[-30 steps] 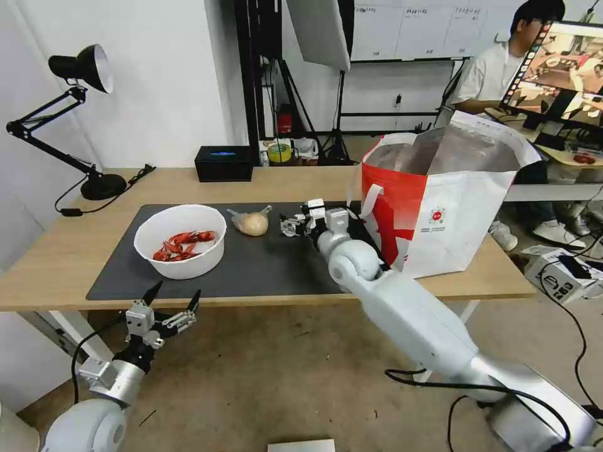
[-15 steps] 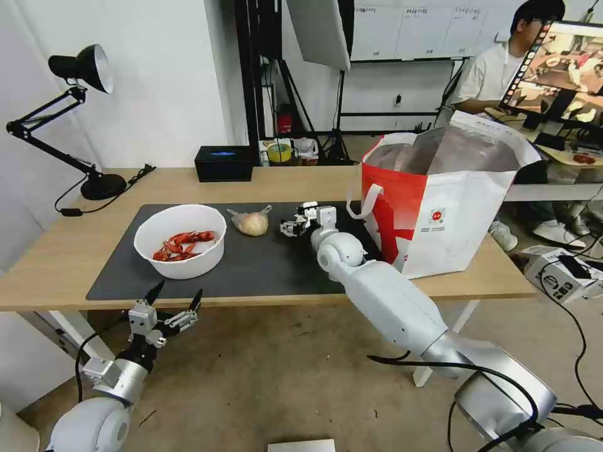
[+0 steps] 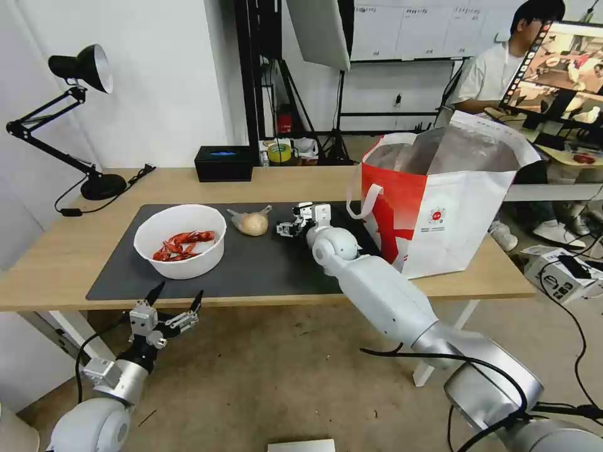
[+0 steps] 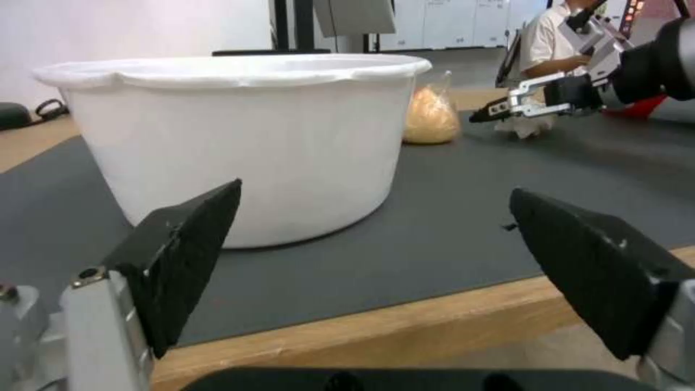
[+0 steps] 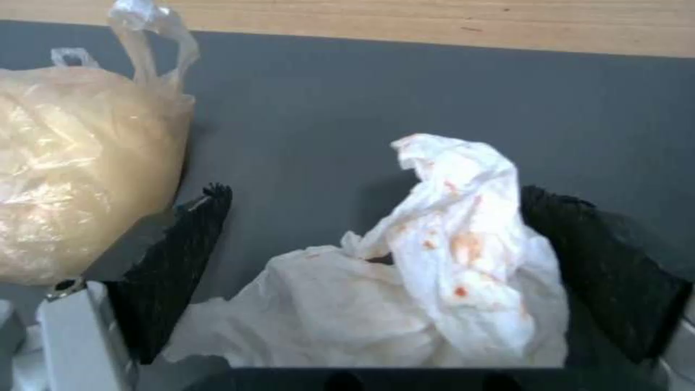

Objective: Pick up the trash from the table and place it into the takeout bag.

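At the counter's (image 3: 56,251) far left corner stands a black desk lamp (image 3: 75,113). Below the counter's near edge, left of centre, the left gripper (image 3: 168,306) hangs in the air with its jaws spread wide and nothing between them; its wrist view looks over that edge at the bowl.

On the left end of the dark grey mat (image 3: 264,270) sits the white round bowl (image 3: 180,240), red crayfish shells (image 3: 183,245) lying inside it. A black box (image 3: 223,163) rests near the counter's far edge, behind the mat. Just right of the bowl, toward the mat's far edge, lies the small clear bag with a tan lump (image 3: 251,222).

Right of that bag, the right gripper (image 3: 287,227) is down at the mat, jaws open on either side of the crumpled white tissue (image 5: 427,271), which is flecked with orange stains. One finger (image 5: 174,260) lies between tissue and bag; the other sits just beside the tissue's opposite side.

At the counter's right end the red-and-white takeout bag (image 3: 452,207) stands upright, mouth open and silver lining showing.
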`<state>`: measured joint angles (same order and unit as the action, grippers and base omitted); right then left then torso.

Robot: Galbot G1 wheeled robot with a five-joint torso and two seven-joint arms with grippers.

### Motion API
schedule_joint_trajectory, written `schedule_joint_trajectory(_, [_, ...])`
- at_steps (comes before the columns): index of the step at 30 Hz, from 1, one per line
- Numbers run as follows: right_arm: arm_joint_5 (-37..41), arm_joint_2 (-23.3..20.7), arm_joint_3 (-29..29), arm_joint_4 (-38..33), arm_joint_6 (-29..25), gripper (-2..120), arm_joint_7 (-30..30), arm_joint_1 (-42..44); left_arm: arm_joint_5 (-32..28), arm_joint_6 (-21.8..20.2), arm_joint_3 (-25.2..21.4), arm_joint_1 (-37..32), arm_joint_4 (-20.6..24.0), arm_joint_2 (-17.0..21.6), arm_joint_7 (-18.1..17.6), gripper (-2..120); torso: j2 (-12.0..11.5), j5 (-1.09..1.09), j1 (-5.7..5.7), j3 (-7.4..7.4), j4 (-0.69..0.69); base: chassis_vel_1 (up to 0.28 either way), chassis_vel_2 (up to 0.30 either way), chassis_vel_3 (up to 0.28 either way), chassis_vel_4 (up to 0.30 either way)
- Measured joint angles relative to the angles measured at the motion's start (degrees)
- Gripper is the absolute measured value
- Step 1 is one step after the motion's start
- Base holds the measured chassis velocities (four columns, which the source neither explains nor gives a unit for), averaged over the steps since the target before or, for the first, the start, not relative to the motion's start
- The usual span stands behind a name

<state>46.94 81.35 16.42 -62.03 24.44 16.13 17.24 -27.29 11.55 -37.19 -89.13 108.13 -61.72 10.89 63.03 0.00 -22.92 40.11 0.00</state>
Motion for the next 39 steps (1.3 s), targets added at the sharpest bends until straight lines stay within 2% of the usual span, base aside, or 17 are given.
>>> schedule_joint_trajectory(6, [0.0, 0.6, 0.3, 0.3, 0.9, 100, 0.8, -0.4, 0.0, 0.2, 0.0, -0.1, -0.1, -0.1, 0.0, 100, 0.0, 0.0, 0.0, 0.0, 0.01, 0.0, 0.0, 0.0, 0.0])
schedule_joint_trajectory(8, [0.1, 0.7, 0.3, 0.5, 1.4, 96, 1.1, -0.5, 0.1, 0.2, 0.0, -0.1, 0.1, -0.1, 0.0, 100, 0.0, 0.0, 0.0, 0.0, 0.01, 0.0, 0.0, 0.0, 0.0])
schedule_joint_trajectory(11, [0.2, 0.7, 0.3, 0.5, 1.8, 84, 1.5, -0.5, 0.2, 0.2, -0.2, -0.4, 1.0, -0.1, 0.0, 100, 0.0, 0.0, 0.0, 0.0, 0.0, 0.0, 0.0, 0.0, 0.0])
schedule_joint_trajectory(12, [0.2, 0.7, 0.3, 0.5, 1.8, 84, 1.5, -0.5, 0.2, 0.2, -0.2, -0.4, 1.0, -0.1, 0.0, 100, 0.0, 0.0, 0.0, 0.0, 0.0, 0.0, 0.0, 0.0, 0.0])
schedule_joint_trajectory(14, [0.2, 0.4, 0.3, 0.4, 2.1, 73, 2.1, -0.4, 0.2, 0.3, -0.3, -0.6, 1.4, -0.1, 0.0, 100, 0.0, 0.0, 0.01, -0.01, 0.0, 0.0, 0.0, 0.0, 0.0])
schedule_joint_trajectory(15, [0.2, 0.4, 0.3, 0.4, 2.1, 73, 2.1, -0.4, 0.2, 0.3, -0.3, -0.6, 1.4, -0.1, 0.0, 100, 0.0, 0.0, 0.01, -0.01, 0.0, 0.0, 0.0, 0.0, 0.0])
schedule_joint_trajectory(18, [0.3, -0.2, 0.3, -0.4, 2.5, 60, 2.8, 0.1, 0.3, 0.7, -0.3, -0.7, 1.3, -0.1, 0.0, 100, 0.0, 0.0, 0.01, -0.01, -0.01, 0.0, 0.0, 0.0, 0.0])
schedule_joint_trajectory(19, [0.3, -0.2, 0.3, -0.4, 2.5, 60, 2.8, 0.1, 0.3, 0.7, -0.3, -0.7, 1.3, -0.1, 0.0, 100, 0.0, 0.0, 0.01, -0.01, -0.01, 0.0, 0.0, 0.0, 0.0])
schedule_joint_trajectory(23, [0.8, -0.9, 0.2, -1.3, 2.9, 39, 3.4, 0.6, 0.3, 0.7, -0.3, -0.8, 1.5, -0.2, -0.1, 100, 0.0, 0.0, 0.01, -0.01, -0.02, 0.0, 0.0, 0.0, 0.0])
schedule_joint_trajectory(24, [0.8, -0.9, 0.2, -1.3, 2.9, 39, 3.4, 0.6, 0.3, 0.7, -0.3, -0.8, 1.5, -0.2, -0.1, 100, 0.0, 0.0, 0.01, -0.01, -0.02, 0.0, 0.0, 0.0, 0.0])
schedule_joint_trajectory(27, [1.1, -1.2, 0.2, -1.8, 2.7, 26, 3.4, 0.8, 0.3, 0.7, -0.3, -0.5, 1.5, 0.0, -0.3, 100, 0.0, 0.0, 0.01, -0.01, -0.02, 0.0, 0.0, 0.0, 0.0])
schedule_joint_trajectory(29, [1.3, -1.3, 0.2, -2.0, 2.5, 22, 3.3, 0.9, 0.2, 0.7, -0.2, -0.5, 1.5, 0.1, -0.4, 100, 0.0, 0.0, 0.01, 0.0, -0.02, 0.0, 0.0, 0.0, 0.0])
schedule_joint_trajectory(31, [2.3, -1.7, 0.2, -3.5, 1.1, 11, 2.6, 1.3, 0.2, 0.7, -0.2, -0.4, 1.6, 0.3, -1.0, 100, 0.0, 0.01, 0.0, 0.01, 0.02, 0.0, 0.0, 0.0, 0.0])
schedule_joint_trajectory(32, [2.3, -1.7, 0.2, -3.5, 1.1, 11, 2.6, 1.3, 0.2, 0.7, -0.2, -0.4, 1.6, 0.3, -1.0, 100, 0.0, 0.01, 0.0, 0.01, 0.02, 0.0, 0.0, 0.0, 0.0])
schedule_joint_trajectory(35, [2.4, -3.5, 0.1, -7.8, -0.6, 0, 1.9, 2.0, 0.2, 0.7, -0.1, -0.3, 1.9, 0.4, -1.3, 100, 0.0, 0.01, 0.0, 0.01, 0.03, 0.0, 0.0, 0.0, 0.0])
schedule_joint_trajectory(36, [2.4, -3.5, 0.1, -7.8, -0.6, 0, 1.9, 2.0, 0.2, 0.7, -0.1, -0.3, 1.9, 0.4, -1.3, 100, 0.0, 0.01, 0.0, 0.01, 0.03, 0.0, 0.0, 0.0, 0.0])
schedule_joint_trajectory(39, [2.6, -6.9, -0.1, -14.9, -2.1, 0, 1.5, 3.4, 0.1, 0.7, 0.0, -0.3, 2.3, 0.2, -1.4, 100, 0.0, 0.01, 0.0, 0.01, 0.01, 0.0, 0.0, 0.0, 0.0])
